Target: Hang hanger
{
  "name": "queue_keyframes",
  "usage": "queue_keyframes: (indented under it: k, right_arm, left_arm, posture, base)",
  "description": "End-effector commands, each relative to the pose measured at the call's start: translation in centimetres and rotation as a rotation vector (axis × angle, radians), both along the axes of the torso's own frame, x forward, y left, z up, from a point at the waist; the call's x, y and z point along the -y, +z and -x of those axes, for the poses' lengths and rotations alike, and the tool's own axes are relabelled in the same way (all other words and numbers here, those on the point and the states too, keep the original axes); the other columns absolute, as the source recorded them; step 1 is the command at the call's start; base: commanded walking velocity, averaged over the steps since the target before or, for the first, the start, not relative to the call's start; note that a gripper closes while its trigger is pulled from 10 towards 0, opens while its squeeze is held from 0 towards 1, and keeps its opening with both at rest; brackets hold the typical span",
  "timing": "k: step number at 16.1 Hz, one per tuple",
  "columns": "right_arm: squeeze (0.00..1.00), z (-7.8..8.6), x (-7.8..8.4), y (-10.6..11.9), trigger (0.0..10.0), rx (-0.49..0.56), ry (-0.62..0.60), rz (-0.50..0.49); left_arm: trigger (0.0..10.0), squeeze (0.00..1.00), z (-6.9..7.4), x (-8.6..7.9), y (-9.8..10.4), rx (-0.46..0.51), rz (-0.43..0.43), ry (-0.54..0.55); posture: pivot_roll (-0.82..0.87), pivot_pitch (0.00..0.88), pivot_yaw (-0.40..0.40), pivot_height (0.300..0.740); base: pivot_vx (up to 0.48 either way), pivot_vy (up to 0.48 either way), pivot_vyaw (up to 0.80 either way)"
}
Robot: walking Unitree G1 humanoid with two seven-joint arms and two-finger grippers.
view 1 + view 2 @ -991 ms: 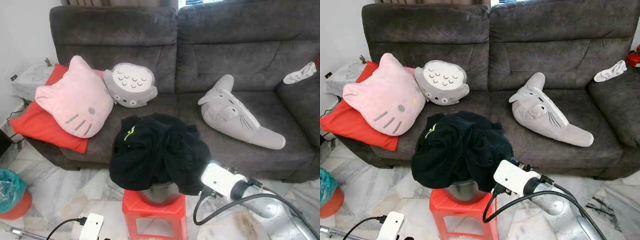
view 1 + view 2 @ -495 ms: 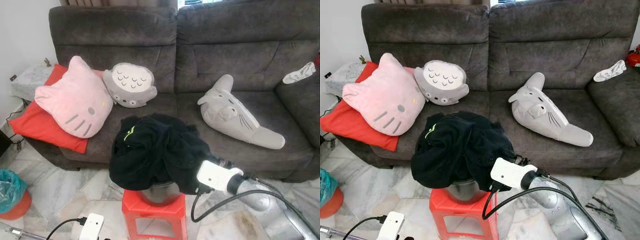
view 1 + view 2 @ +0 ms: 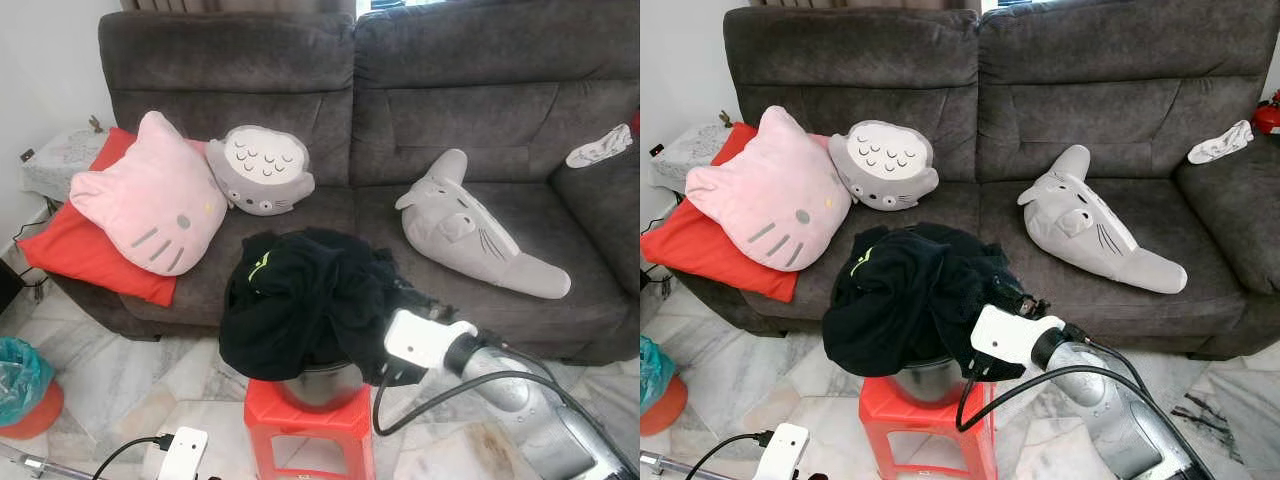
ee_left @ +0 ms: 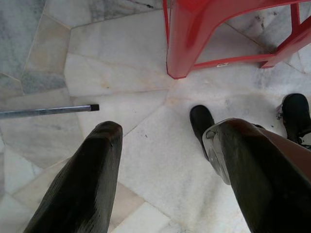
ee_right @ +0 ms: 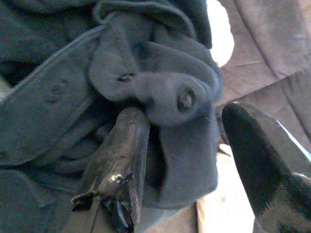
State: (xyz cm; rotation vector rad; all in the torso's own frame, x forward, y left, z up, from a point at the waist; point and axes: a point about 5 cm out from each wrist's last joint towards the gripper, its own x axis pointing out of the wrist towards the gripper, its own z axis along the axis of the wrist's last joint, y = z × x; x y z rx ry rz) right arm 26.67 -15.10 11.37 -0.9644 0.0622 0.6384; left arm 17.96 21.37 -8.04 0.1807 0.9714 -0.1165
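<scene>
The black garment [image 3: 310,305] lies heaped over a metal pot [image 3: 318,385] on the red stool [image 3: 308,430], in front of the grey sofa [image 3: 470,110]. No hanger can be made out anywhere; if there is one, I judge it is buried in the cloth. The right claw [image 5: 180,160] is at the heap's right edge, at about 4 o'clock from the pile's middle, so the cloth lies toward 10 o'clock from it. In the right wrist view its fingers stand apart, one finger [image 5: 119,165] pushed in under a buttoned fold of the fabric and the other out in the open (nothing is clamped yet). The fold hangs between them, so a closing pinch would likely catch it.

The right arm is plainly the nearer one. The left claw [image 4: 160,170] hangs low over the marble floor [image 4: 97,73] beside a stool leg, fingers apart and empty.

The heap spills past the stool top to the left and right. There is open room to lift straight up and back toward the robot; the sofa seat crowds 12 o'clock, with the pink cat cushion [image 3: 150,205] at 10 o'clock and a grey plush [image 3: 475,235] at 2 o'clock.
</scene>
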Motion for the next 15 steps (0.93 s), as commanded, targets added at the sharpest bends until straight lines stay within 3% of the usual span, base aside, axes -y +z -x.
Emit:
queue_keyframes:
  k: [1, 6, 11, 15]
  right_arm:
    - [0.0, 0.1, -0.5, -0.2, 10.0, -0.002, 0.032, -0.001]
    - [0.0, -0.9, 0.7, 0.1, 10.0, 0.054, -0.037, 0.03]
    - [0.0, -1.3, 1.0, 0.1, 10.0, 0.083, -0.053, 0.046]
    - [0.0, -2.5, 0.9, 1.5, 10.0, 0.178, -0.031, 0.05]
  left_arm:
    - [10.0, 0.0, 0.0, -0.3, 0.1, 0.001, -0.012, -0.002]
    - [10.0, 0.0, 0.0, -0.3, 0.1, 0.002, -0.011, -0.001]
    - [10.0, 0.0, 0.0, -0.3, 0.1, 0.004, -0.013, 0.0]
    - [10.0, 0.0, -0.1, -0.4, 0.1, 0.007, -0.016, 0.0]
  posture:
    - [-0.09, 0.0, 0.082, 0.74]
    - [-0.08, 0.0, 0.081, 0.74]
    - [-0.08, 0.0, 0.082, 0.74]
    - [-0.08, 0.0, 0.083, 0.74]
  base:
    - [0.0, 0.0, 0.0]
    - [0.0, 0.0, 0.0]
    - [0.0, 0.0, 0.0]
    - [0.0, 0.0, 0.0]
